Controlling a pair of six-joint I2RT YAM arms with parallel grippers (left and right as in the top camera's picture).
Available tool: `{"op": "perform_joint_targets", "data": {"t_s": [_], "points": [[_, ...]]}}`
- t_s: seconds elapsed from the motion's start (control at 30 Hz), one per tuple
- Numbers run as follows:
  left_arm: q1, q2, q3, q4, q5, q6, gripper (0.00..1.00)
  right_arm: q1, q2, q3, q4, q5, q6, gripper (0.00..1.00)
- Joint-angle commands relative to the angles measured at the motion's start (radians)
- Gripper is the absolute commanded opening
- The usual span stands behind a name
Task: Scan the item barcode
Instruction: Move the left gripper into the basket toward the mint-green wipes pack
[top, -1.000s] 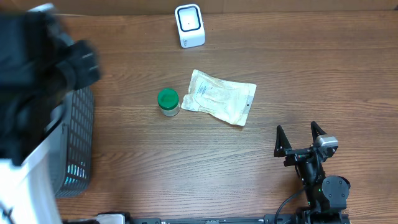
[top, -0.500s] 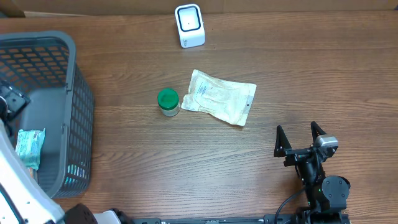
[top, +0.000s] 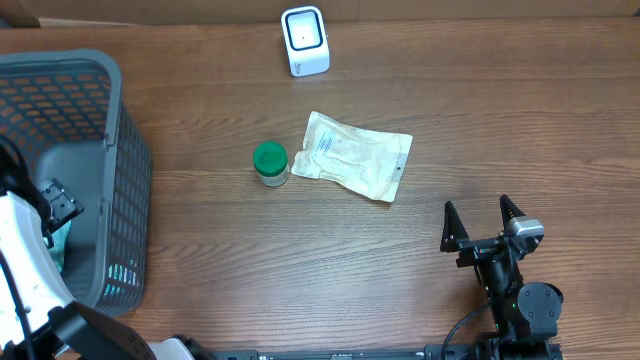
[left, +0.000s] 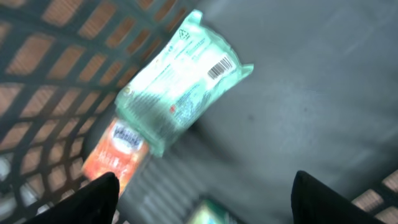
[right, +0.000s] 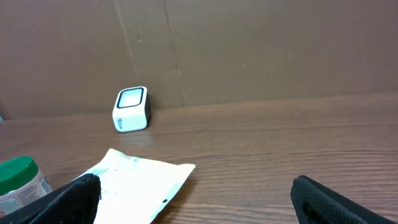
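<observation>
Left tool open over green packet in basket
Right tool spread wide; both hold nothing.

a green-lidded jar is seen standing on the wooden surface, just beside a crumpled white pouch laid flat. an orange packet is seen against the wall of a grey mesh basket.
</observation>
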Motion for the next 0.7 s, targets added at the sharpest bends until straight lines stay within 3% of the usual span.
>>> {"op": "perform_joint_targets", "data": {"t_s": [0.0,0.2,0.43,0.67], "points": [[0.034,-0.009,-0.097,0.111,0.156,0.190,0.75,-0.006,-0.007,-0.011,0.006,0.012,0.000,1.00],[0.037,-0.009,-0.188,0.249,0.103,0.249,0.75,-0.006,-0.007,-0.011,0.006,0.012,0.000,1.00],[0.043,-0.006,-0.236,0.348,-0.081,0.254,0.72,-0.006,-0.007,-0.011,0.006,0.012,0.000,1.00],[0.065,0.088,-0.236,0.390,-0.085,0.293,0.66,-0.006,-0.007,-0.011,0.006,0.012,0.000,1.00]]}}
